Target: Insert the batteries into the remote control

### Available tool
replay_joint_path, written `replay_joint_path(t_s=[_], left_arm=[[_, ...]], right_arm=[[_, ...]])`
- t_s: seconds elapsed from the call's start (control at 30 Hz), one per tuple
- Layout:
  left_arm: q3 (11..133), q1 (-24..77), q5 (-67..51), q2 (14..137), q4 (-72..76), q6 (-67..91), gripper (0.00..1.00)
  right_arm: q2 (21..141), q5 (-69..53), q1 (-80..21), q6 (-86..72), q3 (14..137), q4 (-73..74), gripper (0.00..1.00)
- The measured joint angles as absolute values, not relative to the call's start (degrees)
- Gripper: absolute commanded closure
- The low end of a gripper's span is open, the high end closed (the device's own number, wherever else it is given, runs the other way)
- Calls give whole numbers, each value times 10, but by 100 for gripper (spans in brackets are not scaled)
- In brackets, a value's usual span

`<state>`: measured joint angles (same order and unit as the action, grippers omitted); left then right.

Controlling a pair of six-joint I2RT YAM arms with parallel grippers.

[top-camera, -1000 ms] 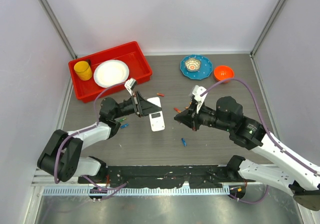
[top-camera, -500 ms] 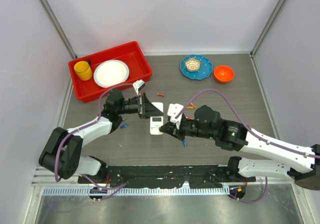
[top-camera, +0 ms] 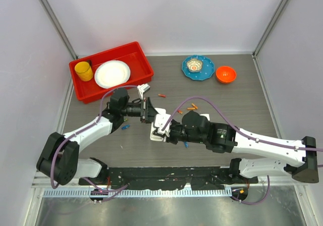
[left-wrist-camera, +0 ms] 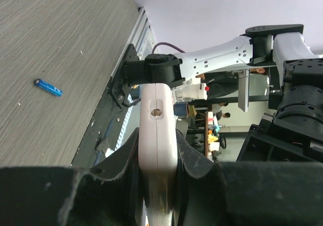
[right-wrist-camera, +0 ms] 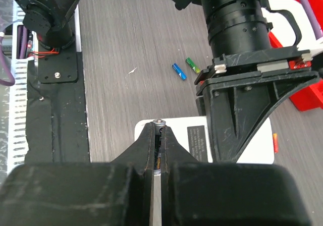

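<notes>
The remote (left-wrist-camera: 157, 135) is clamped in the left claw (left-wrist-camera: 157, 153). In the left wrist view it shows edge-on, a narrow white side with a small screw hole, standing out past the fingertips. The two dark fingers (left-wrist-camera: 132, 150) press against it from either side, so this claw is pinched firmly on the remote. From above, the left claw (top-camera: 147, 110) and right claw (top-camera: 162, 130) meet nose to nose over the remote (top-camera: 154, 132), near the middle of the bench (top-camera: 227, 105). The right claw (right-wrist-camera: 158, 130) is squeezed almost fully together on a thin object (right-wrist-camera: 159, 123), whose metal tip pokes just past the fingertips. That tip sits right over the near edge of the remote's plain white back (right-wrist-camera: 242, 158), with a dark label just to the right of it. Whether the object touches the remote cannot be told. A blue battery (left-wrist-camera: 48, 87) lies on the bench well to the left of the left claw. Beyond the right claw's tips, a second blue battery (right-wrist-camera: 178, 70) and a green battery (right-wrist-camera: 192, 64) lie close together.
</notes>
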<state>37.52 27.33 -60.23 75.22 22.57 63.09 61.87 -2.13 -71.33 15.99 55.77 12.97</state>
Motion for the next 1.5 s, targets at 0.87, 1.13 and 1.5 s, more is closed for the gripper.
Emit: replay_joint_path(t_s=[0.87, 1.13, 1.5], left_arm=[[375, 288, -617, 725, 314, 688, 100], [375, 288, -616, 725, 328, 696, 100], [375, 289, -615, 725, 328, 700, 100]], right_arm=[[606, 10, -738, 187, 510, 65, 99], [604, 10, -739, 178, 510, 63, 99], [605, -6, -739, 176, 513, 74, 99]])
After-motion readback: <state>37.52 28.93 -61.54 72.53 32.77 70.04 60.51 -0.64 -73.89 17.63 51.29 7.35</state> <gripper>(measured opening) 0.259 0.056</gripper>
